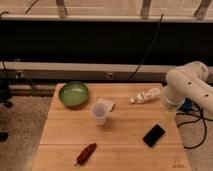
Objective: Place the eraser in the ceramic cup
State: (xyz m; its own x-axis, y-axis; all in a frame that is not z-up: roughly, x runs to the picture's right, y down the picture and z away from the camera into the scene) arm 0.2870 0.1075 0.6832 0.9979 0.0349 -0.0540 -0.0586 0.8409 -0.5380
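Note:
The black eraser [154, 135] lies flat on the wooden table [65, 135], toward its right front. The whitish ceramic cup [100, 113] stands upright near the table's middle, to the left of the eraser and apart from it. My gripper [168, 116] hangs from the white arm [189, 86] at the table's right edge. It is a little behind and to the right of the eraser and above the table top. It holds nothing that I can see.
A wide green bowl [73, 94] sits at the back left. A white flat piece [106, 104] lies just behind the cup. A white crumpled thing [146, 95] lies at the back right. A reddish-brown chili shape [86, 153] lies at the front. Cables [196, 120] trail on the floor at the right.

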